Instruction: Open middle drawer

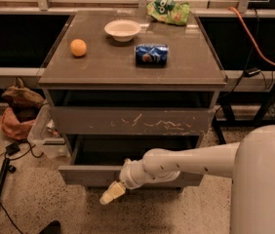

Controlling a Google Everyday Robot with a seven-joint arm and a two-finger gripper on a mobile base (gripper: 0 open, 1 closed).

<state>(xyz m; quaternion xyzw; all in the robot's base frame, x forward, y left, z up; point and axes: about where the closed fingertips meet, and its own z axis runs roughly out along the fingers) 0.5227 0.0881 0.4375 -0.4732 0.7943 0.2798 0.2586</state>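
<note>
The middle drawer (86, 175) is the plain grey front low on the cabinet. It stands pulled out toward me, with a dark gap behind its top edge. Above it is the taller grey front covered in white scratches (127, 121). My gripper (111, 193), cream-coloured at the end of the white arm (186, 162), is just below and in front of the middle drawer's lower edge, left of its centre. The arm crosses the right half of that drawer's front and hides it. A shorter drawer front does not show.
On the cabinet top (103, 69) lie an orange (78, 48), a white bowl (122, 29), a blue can on its side (151, 54) and a green bag (169, 11). A clear plastic bin (45, 136), a brown bag (21, 108) and floor cables (3, 155) are at the left.
</note>
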